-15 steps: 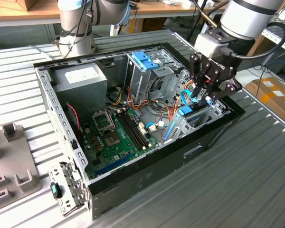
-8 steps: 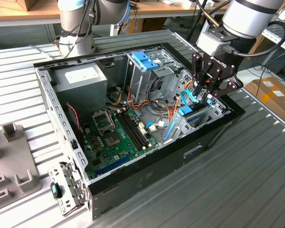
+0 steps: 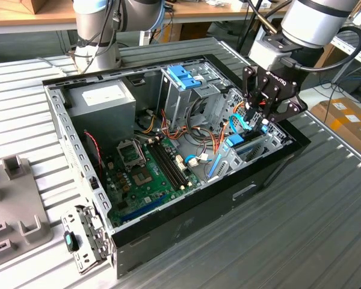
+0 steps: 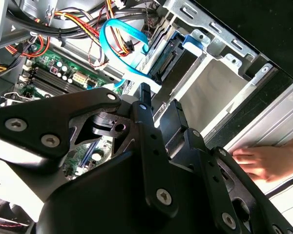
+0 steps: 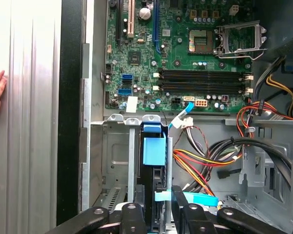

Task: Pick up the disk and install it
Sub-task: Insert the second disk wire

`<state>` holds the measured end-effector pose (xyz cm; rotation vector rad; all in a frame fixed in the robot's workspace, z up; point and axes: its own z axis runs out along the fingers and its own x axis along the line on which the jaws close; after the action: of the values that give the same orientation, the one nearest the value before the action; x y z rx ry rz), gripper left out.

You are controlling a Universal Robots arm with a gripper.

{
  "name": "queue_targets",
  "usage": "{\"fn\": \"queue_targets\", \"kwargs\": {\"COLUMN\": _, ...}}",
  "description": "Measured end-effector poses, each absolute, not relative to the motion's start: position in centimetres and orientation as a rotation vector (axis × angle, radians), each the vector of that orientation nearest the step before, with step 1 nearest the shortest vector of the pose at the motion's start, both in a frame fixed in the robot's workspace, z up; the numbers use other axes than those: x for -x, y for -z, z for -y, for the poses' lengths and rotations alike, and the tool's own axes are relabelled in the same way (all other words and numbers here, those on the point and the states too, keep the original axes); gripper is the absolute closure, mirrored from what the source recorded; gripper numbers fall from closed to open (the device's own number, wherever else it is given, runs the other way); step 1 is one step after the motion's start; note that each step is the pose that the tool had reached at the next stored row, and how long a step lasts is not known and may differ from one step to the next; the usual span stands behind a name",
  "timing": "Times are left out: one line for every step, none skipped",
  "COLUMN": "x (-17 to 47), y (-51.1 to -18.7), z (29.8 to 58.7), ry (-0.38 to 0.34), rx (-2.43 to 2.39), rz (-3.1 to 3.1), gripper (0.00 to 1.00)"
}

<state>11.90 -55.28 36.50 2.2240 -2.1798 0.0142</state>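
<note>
Blue-railed and dark-bodied, the disk (image 5: 154, 165) stands on edge in the metal drive bay (image 5: 115, 161) at the front corner of the open computer case (image 3: 78, 156), apparently part-way into its slot. Your gripper (image 3: 266, 120) reaches down over it; in the first wrist view its fingers (image 5: 136, 212) pinch the disk's near edge from both sides, holding it in line with the bay's guides. Note the light-blue data cable (image 4: 119, 41) and the red, yellow and orange power leads (image 5: 205, 165) crowding just beside the bay. A person's hand (image 4: 263, 163) rests on the ribbed table (image 3: 301, 229) just outside the case wall, near the arm.
</note>
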Motion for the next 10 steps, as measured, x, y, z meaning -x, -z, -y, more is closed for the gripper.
{"fn": "queue_targets", "kwargs": {"x": -11.9, "y": -36.5, "z": 55.3, "ry": -0.014, "rx": -2.224, "rz": 2.18, "gripper": 0.64}}
{"fn": "queue_targets", "kwargs": {"x": -11.9, "y": -36.5, "z": 55.2, "ry": -0.014, "rx": -2.224, "rz": 2.18, "gripper": 0.64}}
{"fn": "queue_targets", "kwargs": {"x": -11.9, "y": -36.5, "z": 55.2, "ry": -0.014, "rx": -2.224, "rz": 2.18, "gripper": 0.64}}
{"fn": "queue_targets", "kwargs": {"x": -11.9, "y": -36.5, "z": 55.1, "ry": -0.014, "rx": -2.224, "rz": 2.18, "gripper": 0.64}}
{"fn": "queue_targets", "kwargs": {"x": -11.9, "y": -36.5, "z": 55.0, "ry": -0.014, "rx": -2.224, "rz": 2.18, "gripper": 0.64}}
{"fn": "queue_targets", "kwargs": {"x": -11.9, "y": -36.5, "z": 54.8, "ry": -0.014, "rx": -2.224, "rz": 2.18, "gripper": 0.64}}
{"fn": "queue_targets", "kwargs": {"x": -11.9, "y": -36.5, "z": 54.5, "ry": -0.014, "rx": -2.224, "rz": 2.18, "gripper": 0.64}}
{"fn": "queue_targets", "kwargs": {"x": -11.9, "y": -36.5, "z": 54.0, "ry": -0.014, "rx": -2.224, "rz": 2.18, "gripper": 0.64}}
{"fn": "queue_targets", "kwargs": {"x": -11.9, "y": -36.5, "z": 53.9, "ry": -0.014, "rx": -2.224, "rz": 2.18, "gripper": 0.64}}
{"fn": "queue_targets", "kwargs": {"x": -11.9, "y": -36.5, "z": 53.7, "ry": -0.014, "rx": -2.224, "rz": 2.18, "gripper": 0.64}}
